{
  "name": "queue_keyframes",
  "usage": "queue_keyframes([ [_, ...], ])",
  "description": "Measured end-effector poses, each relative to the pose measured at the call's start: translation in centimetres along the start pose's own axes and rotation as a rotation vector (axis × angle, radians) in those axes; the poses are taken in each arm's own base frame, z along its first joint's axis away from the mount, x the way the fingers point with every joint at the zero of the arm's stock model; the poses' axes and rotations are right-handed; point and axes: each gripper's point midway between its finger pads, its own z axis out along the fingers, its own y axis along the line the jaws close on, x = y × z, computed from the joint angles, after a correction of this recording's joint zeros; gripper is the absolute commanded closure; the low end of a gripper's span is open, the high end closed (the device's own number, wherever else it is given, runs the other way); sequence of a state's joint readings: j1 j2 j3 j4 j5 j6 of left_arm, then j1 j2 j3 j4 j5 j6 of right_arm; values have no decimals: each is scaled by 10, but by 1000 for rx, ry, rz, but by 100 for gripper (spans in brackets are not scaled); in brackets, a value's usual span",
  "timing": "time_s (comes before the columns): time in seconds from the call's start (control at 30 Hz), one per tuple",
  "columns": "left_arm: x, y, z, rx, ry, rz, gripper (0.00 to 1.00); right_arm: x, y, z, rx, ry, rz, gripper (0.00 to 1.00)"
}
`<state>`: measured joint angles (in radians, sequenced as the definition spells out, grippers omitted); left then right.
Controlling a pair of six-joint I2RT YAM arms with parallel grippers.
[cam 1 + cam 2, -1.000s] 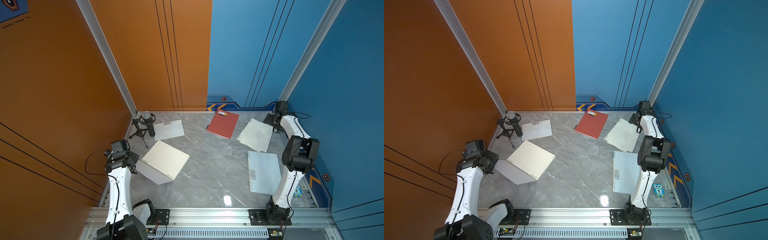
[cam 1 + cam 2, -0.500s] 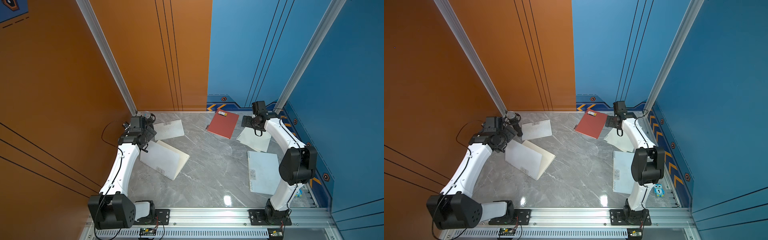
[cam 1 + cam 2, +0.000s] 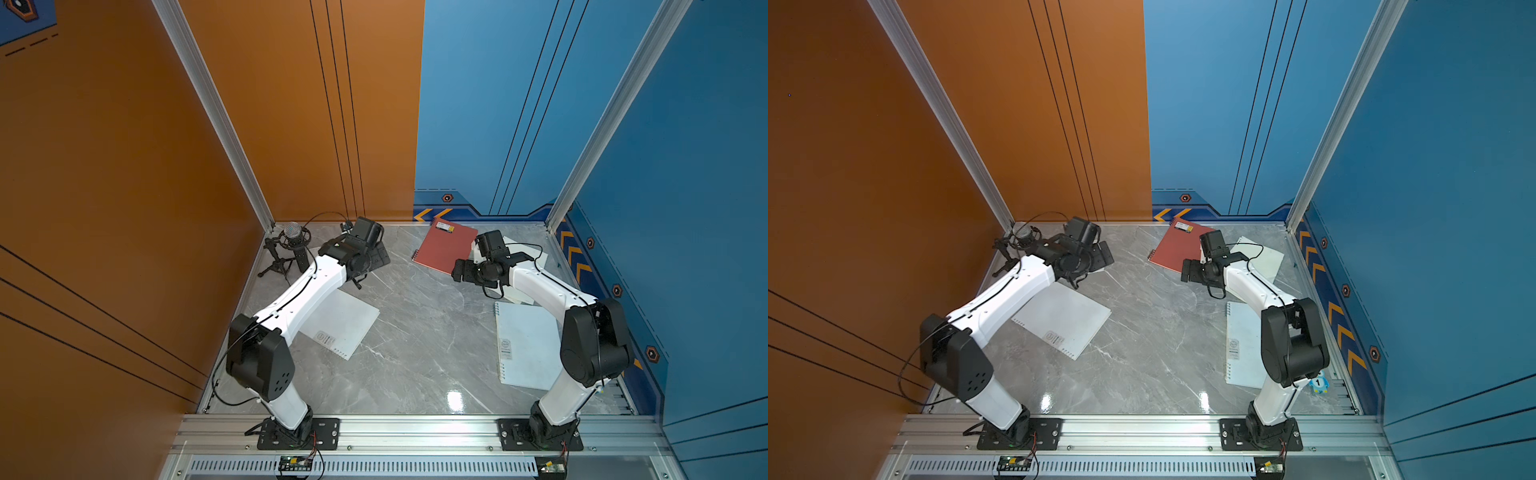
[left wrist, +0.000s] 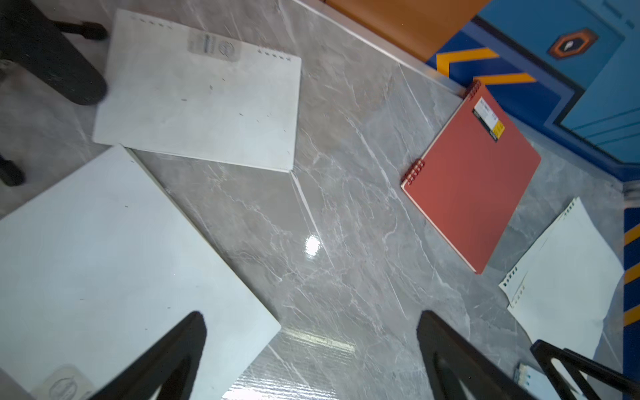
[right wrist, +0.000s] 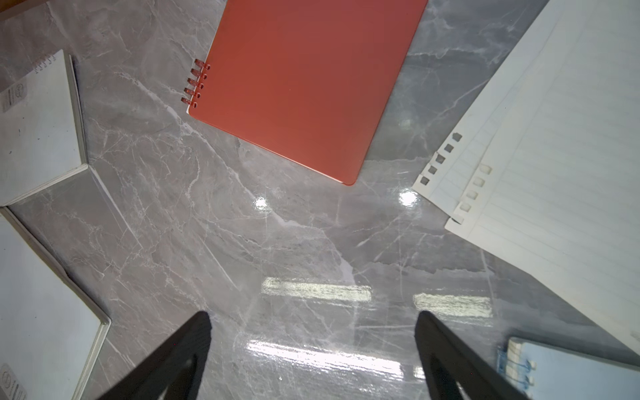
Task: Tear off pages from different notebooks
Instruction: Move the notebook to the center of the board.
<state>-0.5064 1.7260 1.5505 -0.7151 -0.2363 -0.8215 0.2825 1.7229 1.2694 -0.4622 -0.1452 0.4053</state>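
Change since earlier: left arm [image 3: 303, 299] has swung from the near-left edge to the far-left corner. Right arm [image 3: 540, 282] has left the far-right corner for the middle. The large left notebook [image 3: 340, 324], open a second ago, now lies shut with its frosted cover up.
Microphone [image 3: 293, 237]: far-left corner, standing on its tripod [image 3: 276, 266].
Left gripper [image 4: 310, 313]: fingers spread wide, empty, above the small frosted notebook [image 4: 201, 97].
Red-orange notebook [image 3: 446, 249]: closed, far middle, between the two arms.
Right gripper [image 5: 312, 312]: fingers spread wide, empty, over bare tabletop [image 5: 242, 225] near the red cover.
Pages [image 5: 561, 180]: two lined sheets, overlapped, far right, punched holes along one edge.
Right notebook [image 3: 523, 345]: closed, near right, partly under the right arm.
Task reading: the left notebook looks finished; the small or the red-orange one is probably next.
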Motion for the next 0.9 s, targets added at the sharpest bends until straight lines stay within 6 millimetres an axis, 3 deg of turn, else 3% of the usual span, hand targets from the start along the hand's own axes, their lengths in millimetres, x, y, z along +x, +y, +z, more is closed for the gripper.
queue_keyframes([
  [0.07,31,-17,26,-17,63,48,1,3,-2,-2,-1,-8,8,6],
  [0.17,69,-27,49,-48,135,91,2,7,-10,-7,7,-20,28,6],
  [0.37,115,-33,54,-61,203,106,2,8,-37,-15,42,-38,80,6],
  [0.53,152,3,66,-155,272,113,2,8,-44,-14,52,-40,93,6],
  [0.63,165,26,71,-214,303,109,2,5,-43,-14,47,-52,91,6],
  [0.9,165,81,69,-309,317,48,2,4,-43,-12,43,-63,90,6],
])
